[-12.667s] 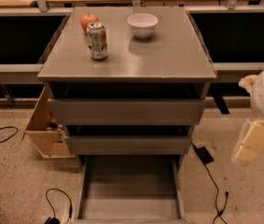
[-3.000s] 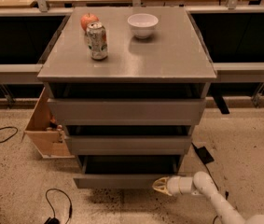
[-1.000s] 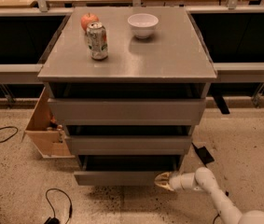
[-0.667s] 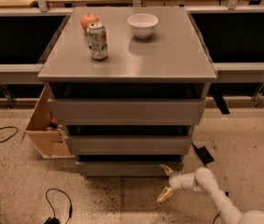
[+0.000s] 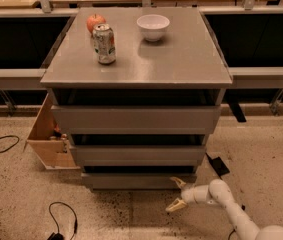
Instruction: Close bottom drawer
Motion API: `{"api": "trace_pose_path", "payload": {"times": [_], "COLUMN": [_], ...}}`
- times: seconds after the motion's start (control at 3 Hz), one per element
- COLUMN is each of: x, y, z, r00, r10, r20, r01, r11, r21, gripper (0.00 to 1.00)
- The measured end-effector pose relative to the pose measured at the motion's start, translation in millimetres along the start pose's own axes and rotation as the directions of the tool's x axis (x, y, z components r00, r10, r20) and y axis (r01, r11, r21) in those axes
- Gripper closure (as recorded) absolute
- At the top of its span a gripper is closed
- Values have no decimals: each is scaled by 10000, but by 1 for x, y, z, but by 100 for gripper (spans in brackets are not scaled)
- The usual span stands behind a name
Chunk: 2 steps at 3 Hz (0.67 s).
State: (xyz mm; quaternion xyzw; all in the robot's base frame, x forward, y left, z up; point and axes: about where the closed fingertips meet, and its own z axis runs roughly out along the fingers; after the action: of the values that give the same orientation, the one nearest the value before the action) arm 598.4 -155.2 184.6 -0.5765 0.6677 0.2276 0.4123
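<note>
Spread wide and holding nothing, the gripper (image 5: pixel 177 194) hangs low at the right end of the bottom drawer (image 5: pixel 131 180) (its upper fingertip (image 5: pixel 177 182) against or just off the front), which sits pushed in under the two drawers above (image 5: pixel 136 120), beneath a can (image 5: pixel 104 44), apple (image 5: pixel 95 21) and bowl (image 5: pixel 153 27) on the cabinet top (image 5: pixel 181 59).

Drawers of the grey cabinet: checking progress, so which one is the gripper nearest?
The bottom drawer, lowest of the three; the open gripper hovers just in front of its right end, below the middle drawer and top drawer.
</note>
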Motion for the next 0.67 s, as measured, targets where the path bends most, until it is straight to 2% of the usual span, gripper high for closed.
{"api": "trace_pose_path", "payload": {"times": [0.33,0.67], "x": [-2,7], "y": [16,26], "z": [-11,-61], "r00": [9996,9900], "r10": [-42,12], "r20": [-294,-1411], "r01": [34,-14], "r11": [9997,10000], "r21": [-253,-12], "gripper": [41,64]}}
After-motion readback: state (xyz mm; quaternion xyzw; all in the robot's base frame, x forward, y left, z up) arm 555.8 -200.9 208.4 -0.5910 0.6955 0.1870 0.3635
